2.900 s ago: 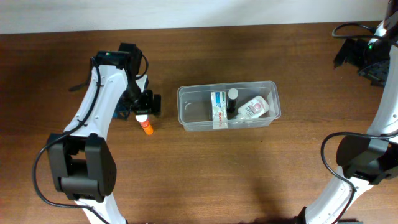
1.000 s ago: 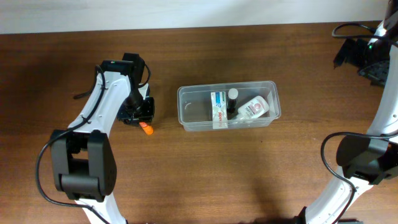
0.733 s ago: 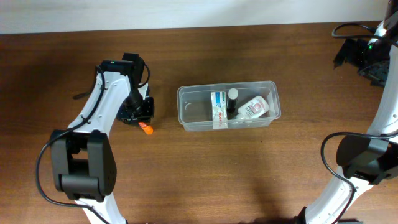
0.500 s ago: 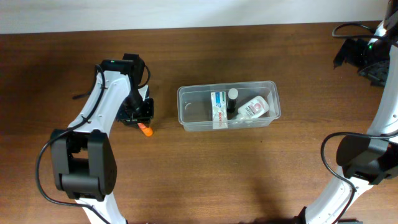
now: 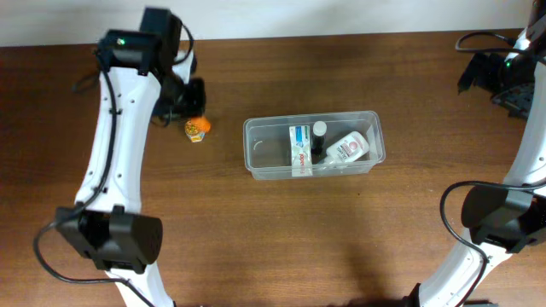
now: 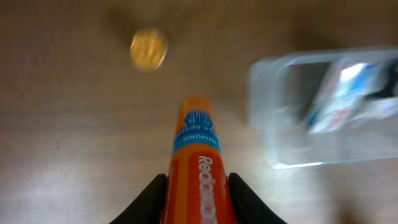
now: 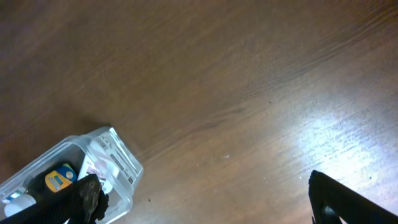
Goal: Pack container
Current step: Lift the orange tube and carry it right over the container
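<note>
Tabletop [image 5: 256,247] | left claw [image 6: 196,182] raised orange tube [image 6: 194,134] off it | container [image 5: 266,152] unmoved

Brown wooden table [image 5: 281,239], clear container [image 5: 263,155] resting on it

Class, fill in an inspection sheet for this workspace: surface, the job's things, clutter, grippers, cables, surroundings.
Surface: brown wooden table; no spills seen.
Job's things: clear container holds a white-and-teal box, a white-capped black bottle and a white bottle with a red label. The orange tube is outside it, off the table.
Clutter: small round yellow thing on the table, too blurred to name.
Grippers: left gripper shut on the orange tube; right gripper open, holding nothing.
Cables: black cable at the right arm; none lying across the container.
Surroundings: pale strip beyond the far edge; nothing else seen.
</note>
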Motion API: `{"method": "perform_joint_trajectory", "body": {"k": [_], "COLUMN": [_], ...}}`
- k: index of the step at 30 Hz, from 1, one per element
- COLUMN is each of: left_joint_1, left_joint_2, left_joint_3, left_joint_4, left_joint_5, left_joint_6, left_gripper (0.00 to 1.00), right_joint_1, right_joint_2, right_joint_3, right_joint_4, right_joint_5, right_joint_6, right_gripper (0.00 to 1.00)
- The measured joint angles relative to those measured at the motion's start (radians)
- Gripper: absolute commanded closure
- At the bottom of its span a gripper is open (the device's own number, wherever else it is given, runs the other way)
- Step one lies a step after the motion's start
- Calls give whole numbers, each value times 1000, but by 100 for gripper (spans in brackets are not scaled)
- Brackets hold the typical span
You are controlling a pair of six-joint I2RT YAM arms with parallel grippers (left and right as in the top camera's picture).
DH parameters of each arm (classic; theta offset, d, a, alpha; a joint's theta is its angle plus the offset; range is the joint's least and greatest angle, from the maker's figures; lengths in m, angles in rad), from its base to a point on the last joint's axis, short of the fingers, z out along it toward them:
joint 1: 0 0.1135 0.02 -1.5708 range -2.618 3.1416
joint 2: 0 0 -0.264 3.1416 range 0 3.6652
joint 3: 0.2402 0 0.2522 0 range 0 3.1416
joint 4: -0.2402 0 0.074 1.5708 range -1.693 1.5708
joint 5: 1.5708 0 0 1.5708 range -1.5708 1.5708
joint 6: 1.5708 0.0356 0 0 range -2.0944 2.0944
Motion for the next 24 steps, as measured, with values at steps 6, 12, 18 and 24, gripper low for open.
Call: {"method": "perform_joint_trajectory", "body": {"k": [6, 12, 18, 24], "left_joint_1": [-131, -321, -479, -577], "left_joint_2": [0, 2, 24, 117], "left_joint_3": [219, 236, 237, 237], "left_joint_4": [30, 137, 213, 241], "left_joint_5": [45, 60, 50, 36], "left_joint_6": [-3, -7, -7, -7], "left_gripper": [69, 68, 68, 68], "right_joint_1": [0, 0, 0, 0], "right_joint_2": [0, 0, 0, 0], "right_joint_3": [0, 0, 0, 0], "right_joint_4": [-1, -1, -1, -1], "right_joint_5": [0, 0, 0, 0], "right_joint_6": [0, 0, 0, 1], "right_gripper": [2, 2, 2, 2]}}
